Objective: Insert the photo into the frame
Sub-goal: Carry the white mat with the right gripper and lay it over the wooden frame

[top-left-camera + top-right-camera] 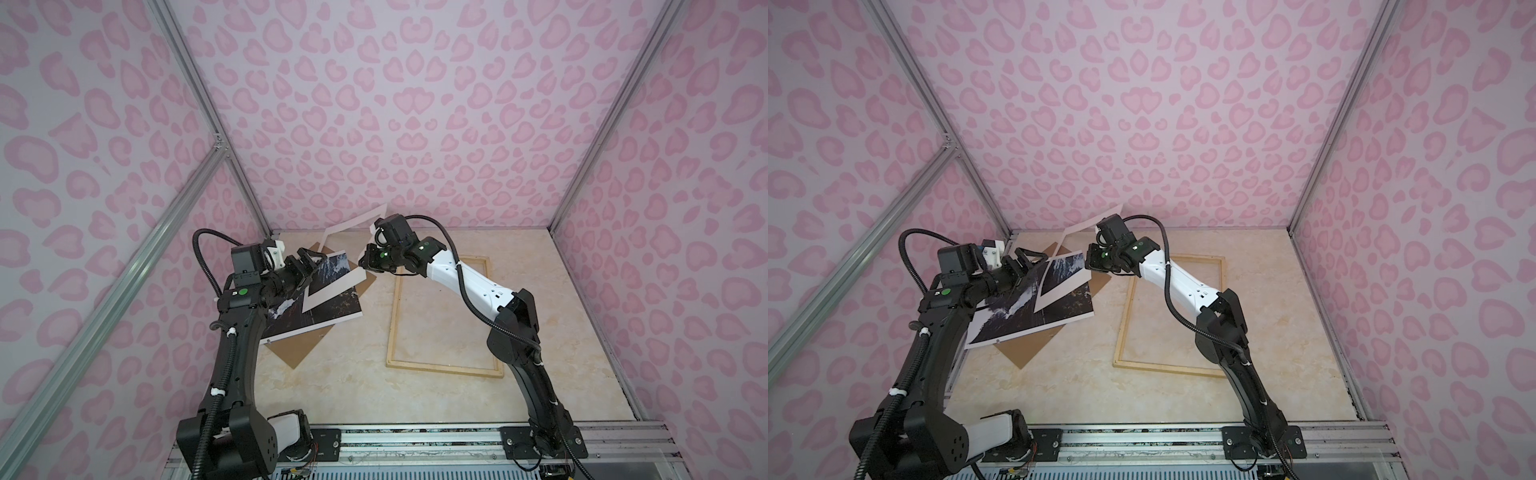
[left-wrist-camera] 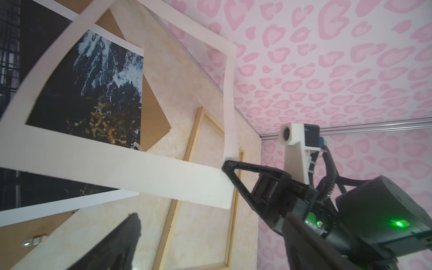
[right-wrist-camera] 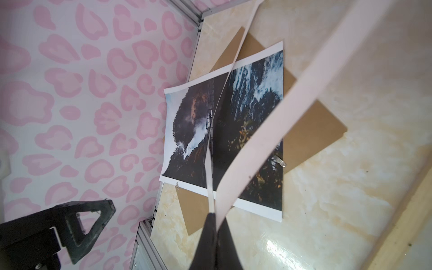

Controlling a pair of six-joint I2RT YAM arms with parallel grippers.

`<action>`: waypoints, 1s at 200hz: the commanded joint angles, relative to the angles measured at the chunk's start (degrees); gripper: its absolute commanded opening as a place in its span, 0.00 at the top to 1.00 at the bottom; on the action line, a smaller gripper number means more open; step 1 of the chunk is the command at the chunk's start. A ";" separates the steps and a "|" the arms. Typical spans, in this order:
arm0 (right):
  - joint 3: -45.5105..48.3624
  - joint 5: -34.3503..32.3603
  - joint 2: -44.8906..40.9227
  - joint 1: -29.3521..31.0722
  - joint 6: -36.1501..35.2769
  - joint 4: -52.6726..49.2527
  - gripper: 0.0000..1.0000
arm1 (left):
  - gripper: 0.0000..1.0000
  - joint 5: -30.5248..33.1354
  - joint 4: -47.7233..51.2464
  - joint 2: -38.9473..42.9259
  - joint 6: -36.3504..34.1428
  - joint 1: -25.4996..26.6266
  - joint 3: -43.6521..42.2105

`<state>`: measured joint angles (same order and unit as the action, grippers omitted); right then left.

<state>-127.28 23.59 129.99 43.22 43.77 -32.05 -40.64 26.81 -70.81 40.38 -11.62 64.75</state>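
A corner of the white mat board [image 1: 336, 287] is being pinched in the tightly closed right end effector [image 1: 365, 269] and held tilted above the photo [image 1: 328, 308] [image 1: 1059, 311]. The photo is being borne by the brown backing board [image 1: 297, 353], left of centre in both top views. The left end effector [image 1: 309, 262] is being held spread wide, gripping nothing, over the photo. The frame [image 1: 444, 369] is being supported flat by the tabletop [image 1: 353, 395], right of centre

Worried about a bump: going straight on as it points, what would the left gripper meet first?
Probably the white mat board, held up by the right gripper; its strip crosses just ahead of the left gripper.
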 commanded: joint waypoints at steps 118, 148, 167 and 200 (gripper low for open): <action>50.38 3.35 -31.95 -12.17 -1.75 9.75 1.00 | 0.03 -1.54 -0.61 2.87 -3.44 1.74 -5.71; 64.41 4.29 -41.54 -18.15 -3.80 10.20 1.00 | 0.03 -1.46 -1.13 2.10 -4.32 3.89 -7.86; 69.68 5.59 -45.61 -21.93 -5.35 9.42 1.00 | 0.03 -1.63 -1.32 2.13 -5.14 5.35 -8.48; 75.40 8.97 -48.98 -27.65 -9.29 6.72 1.00 | 0.03 -2.98 -1.67 3.10 -6.37 9.07 -8.51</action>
<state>-54.50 29.87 82.41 18.00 38.79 -23.77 -41.58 27.00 -68.53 35.92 -4.67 56.18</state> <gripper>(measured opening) 0.049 0.974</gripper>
